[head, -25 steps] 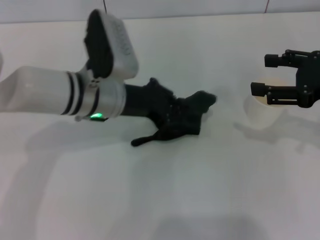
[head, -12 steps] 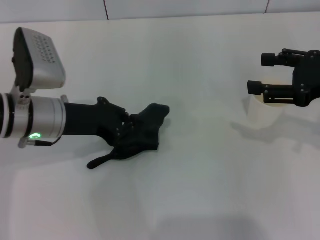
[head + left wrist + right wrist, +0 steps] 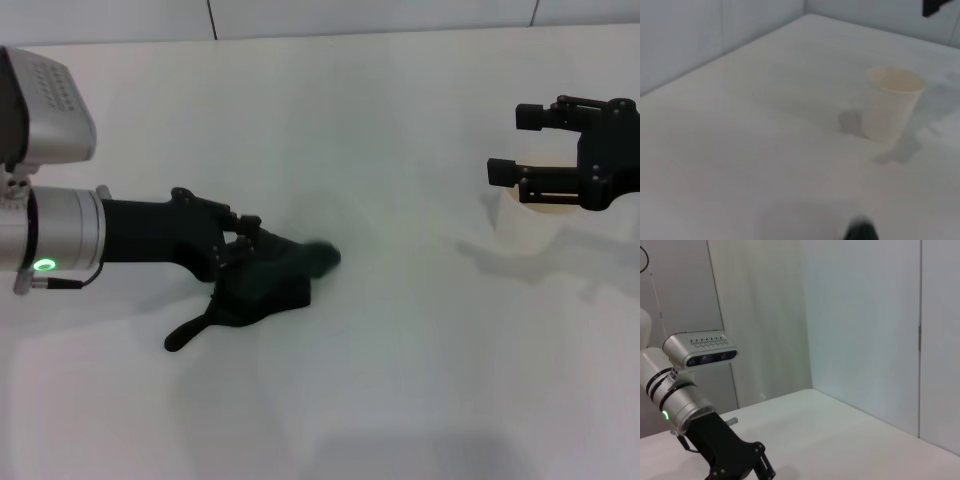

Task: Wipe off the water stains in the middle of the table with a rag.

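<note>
**Left of centre, rag being let go**

Low on the worktop's left side, the left gripper is letting go of the rag, which lies flattened beneath and just right of it, tail trailing nearward. No water stains show anywhere, so wiping looks nearly done. Far right, the right gripper hovers spread above a paper cup.

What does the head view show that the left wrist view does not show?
Only the head view shows the left pincer letting go of the dark rag on the table, and the right pincer open above the paper cup. Only the left wrist view shows the cup's whole side and open mouth, unobstructed. Both show the cup and white table.
</note>
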### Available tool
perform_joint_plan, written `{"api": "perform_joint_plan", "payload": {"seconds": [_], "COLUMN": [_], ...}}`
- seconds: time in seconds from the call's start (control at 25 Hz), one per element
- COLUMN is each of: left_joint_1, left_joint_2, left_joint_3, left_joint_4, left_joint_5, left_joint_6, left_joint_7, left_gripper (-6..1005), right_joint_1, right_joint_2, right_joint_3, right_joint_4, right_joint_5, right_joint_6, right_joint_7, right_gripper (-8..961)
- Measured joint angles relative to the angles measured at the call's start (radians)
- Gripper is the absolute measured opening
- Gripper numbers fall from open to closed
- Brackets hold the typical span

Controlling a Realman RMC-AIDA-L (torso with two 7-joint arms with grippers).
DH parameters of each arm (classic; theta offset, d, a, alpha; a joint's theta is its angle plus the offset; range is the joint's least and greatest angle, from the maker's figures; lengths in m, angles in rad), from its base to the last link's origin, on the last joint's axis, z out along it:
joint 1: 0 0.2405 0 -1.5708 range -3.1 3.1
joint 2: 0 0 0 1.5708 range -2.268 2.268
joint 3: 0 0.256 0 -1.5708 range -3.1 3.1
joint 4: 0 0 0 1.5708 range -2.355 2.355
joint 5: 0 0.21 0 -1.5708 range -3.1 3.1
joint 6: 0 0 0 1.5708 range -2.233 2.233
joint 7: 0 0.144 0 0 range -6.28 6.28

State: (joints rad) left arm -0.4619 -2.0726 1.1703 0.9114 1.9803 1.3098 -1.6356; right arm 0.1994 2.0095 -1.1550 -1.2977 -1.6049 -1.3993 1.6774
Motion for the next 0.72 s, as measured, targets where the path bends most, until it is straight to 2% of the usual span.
{"api": "perform_joint_plan", "payload": {"seconds": [0.16, 0.4, 0.6, 0.72], "left_joint_1": [-0.006, -0.015, -0.013, -0.010], "left_joint_2": [0.000, 0.004, 0.020, 0.031], "left_joint_3": [-0.017, -0.017, -0.020, -0.061], "left_joint_4": [0.002, 0.050, 0.129, 0.152], "left_joint_5": [0.005, 0.026, 0.025, 0.020], "left_joint_6": [-0.006, 0.010, 0.090, 0.176], "left_joint_7": [-0.016, -0.009, -0.008, -0.006], "left_gripper": [221, 450, 596, 688], "right_joint_1": [0.001, 0.003, 0.003, 0.003], "right_joint_2": [0.000, 0.000, 0.000, -0.001], "right_joint_3": [0.000, 0.000, 0.010, 0.012], "right_joint_4": [0.000, 0.000, 0.000, 0.000], "right_joint_5": [0.000, 0.000, -0.004, -0.008], "right_joint_6": [0.004, 0.013, 0.013, 0.013], "right_joint_7": [0.000, -0.001, 0.000, 0.000], "right_gripper": [782, 782, 782, 782]}}
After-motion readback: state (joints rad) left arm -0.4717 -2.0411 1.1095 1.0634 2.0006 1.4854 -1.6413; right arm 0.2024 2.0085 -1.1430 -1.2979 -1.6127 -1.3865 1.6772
